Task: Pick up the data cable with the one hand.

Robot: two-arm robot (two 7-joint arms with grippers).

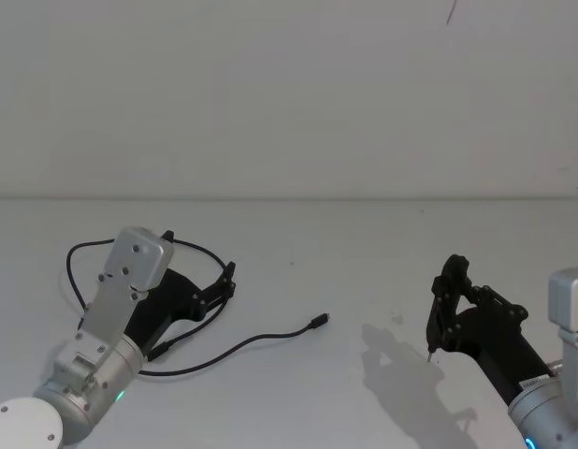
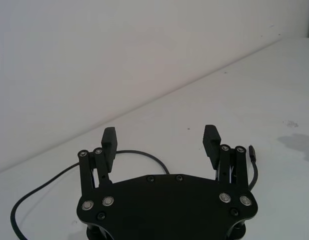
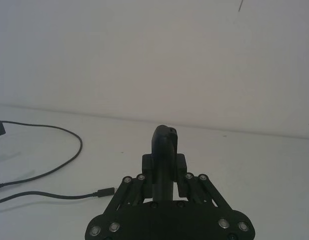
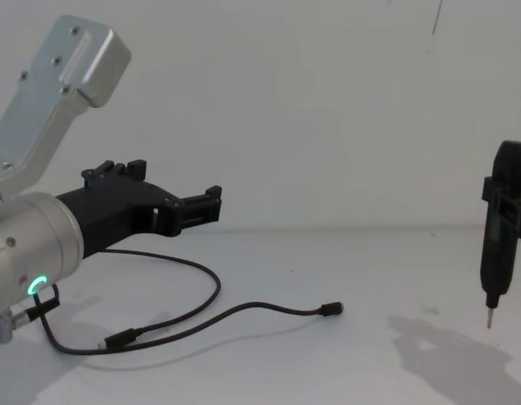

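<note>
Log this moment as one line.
left gripper: open, raised above cable loop | cable: lying loose on table, ungrasped | right gripper: shut on black pen-like tool, off to right

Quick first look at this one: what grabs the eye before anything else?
The black data cable lies in loose curves on the white table, left of centre, with one plug reaching toward the middle. The left tool hovers open above the cable's loop. The right tool is shut and held off the table on the right, away from the cable.
</note>
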